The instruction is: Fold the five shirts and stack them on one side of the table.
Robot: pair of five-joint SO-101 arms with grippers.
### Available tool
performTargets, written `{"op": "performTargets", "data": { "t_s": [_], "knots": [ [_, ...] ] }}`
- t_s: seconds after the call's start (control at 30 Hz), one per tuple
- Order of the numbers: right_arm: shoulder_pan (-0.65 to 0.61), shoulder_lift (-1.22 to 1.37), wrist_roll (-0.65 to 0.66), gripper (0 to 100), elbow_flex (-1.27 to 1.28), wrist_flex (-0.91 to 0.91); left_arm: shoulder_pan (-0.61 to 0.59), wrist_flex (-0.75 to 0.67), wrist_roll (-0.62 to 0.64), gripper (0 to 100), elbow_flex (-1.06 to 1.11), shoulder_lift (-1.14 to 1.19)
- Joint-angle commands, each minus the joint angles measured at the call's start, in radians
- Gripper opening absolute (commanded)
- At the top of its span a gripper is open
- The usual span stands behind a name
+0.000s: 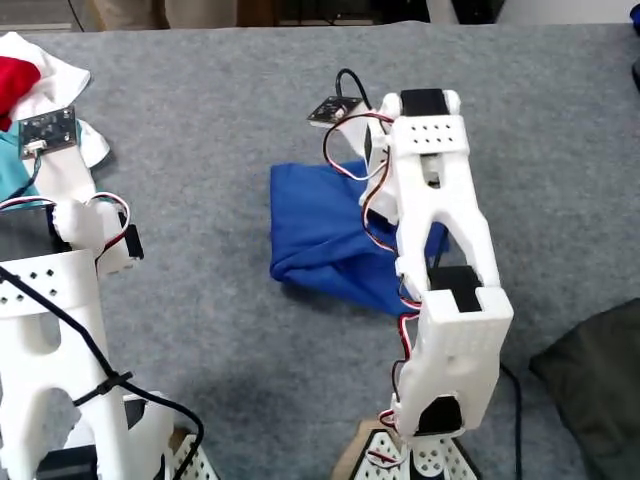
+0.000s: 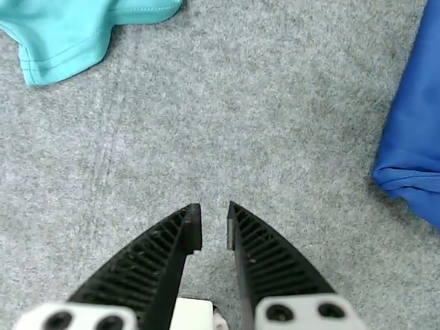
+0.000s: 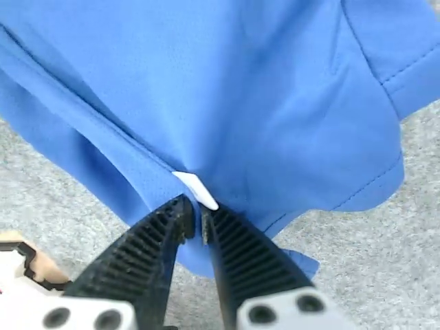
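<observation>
One shirt in hand: the blue shirt (image 1: 320,230) lies bunched and loosely doubled over near the middle of the table (image 1: 200,330), under the right arm.
Fabric: it looks thin, soft and light, with a smooth knit that may slip. It creases and sags instead of holding shape, so a lifted edge will likely drag the rest behind it.
Where to hold: judged best at a hem, seam or shoulder corner, where the cloth is doubled and stitched. A pinch in the loose middle only gathers a bunch.
Right gripper (image 3: 196,220): jaws pressed together on a ridge of the blue fabric, just beside a small white tag (image 3: 196,189) sewn into the fold.
Left gripper (image 2: 214,223): jaws parted by a narrow gap, holding nothing. It hangs over bare grey table, well apart from the blue shirt's edge.
Other shirts: a teal shirt (image 2: 62,27), a white shirt (image 1: 50,65) and a red shirt (image 1: 12,85) sit heaped together at the far left corner, unfolded.
Right edge: a dark shirt (image 1: 600,370) lies crumpled toward the near right corner.
Progress: no folded stack is visible yet, so the task seems at an early stage.
</observation>
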Motion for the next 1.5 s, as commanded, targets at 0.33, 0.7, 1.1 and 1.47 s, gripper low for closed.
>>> {"op": "performTargets", "data": {
  "t_s": [0.33, 0.7, 1.1, 1.47],
  "knots": [
    [0.008, -0.104, 0.028, 0.5, -0.008, 0.021, -0.009, 0.009, -0.003, 8, -0.011, -0.025],
    [-0.001, -0.140, 0.046, 9.9, 0.076, 0.017, -0.009, 0.009, -0.002, 8, -0.008, -0.025],
    [-0.081, -0.136, 0.040, 10.0, 0.186, -0.048, -0.011, 0.009, -0.003, 8, -0.003, -0.027],
    [-0.079, -0.131, -0.121, 10.2, 0.340, -0.313, -0.011, 0.009, -0.003, 8, -0.003, -0.027]
  ]
}}
